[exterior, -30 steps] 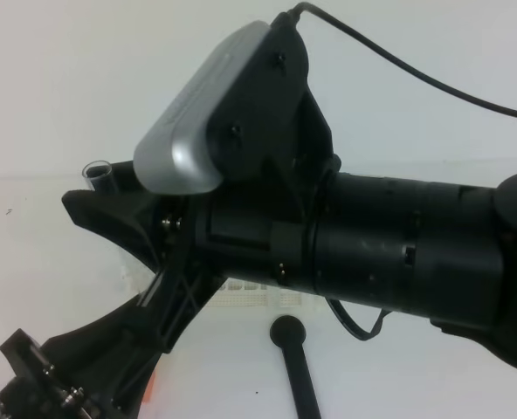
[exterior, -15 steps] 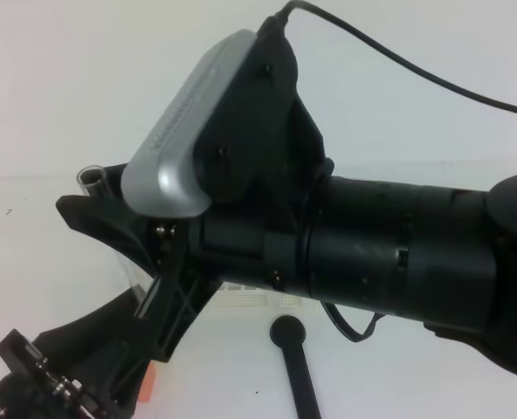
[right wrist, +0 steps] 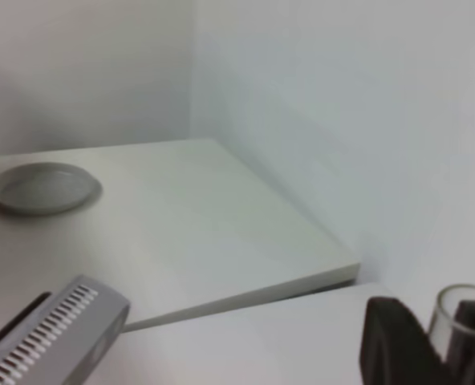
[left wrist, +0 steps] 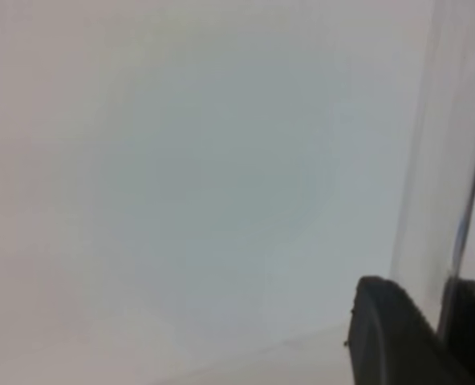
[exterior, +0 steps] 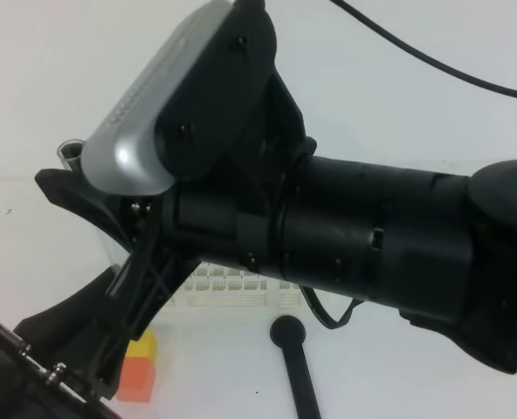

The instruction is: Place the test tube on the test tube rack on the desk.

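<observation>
Right gripper (exterior: 88,188) holds the test tube (exterior: 70,154) upright in the high view, its rim above the fingers; the test tube rack (exterior: 228,288) lies lower and to the right. Left wrist view: left gripper (left wrist: 442,337) is clenched on a clear tube. Right wrist view: the rim stands between the dark fingers (right wrist: 390,341).

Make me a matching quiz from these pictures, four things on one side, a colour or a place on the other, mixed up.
Things:
1. test tube
2. rack
3. rod
4. block stack

Descriptions:
A. black with a round head, lower middle of the high view
B. yellow on top of orange
C. clear, between dark fingers
D. white lattice, mostly hidden behind the arm

Pairs: 1-C, 2-D, 3-A, 4-B
</observation>
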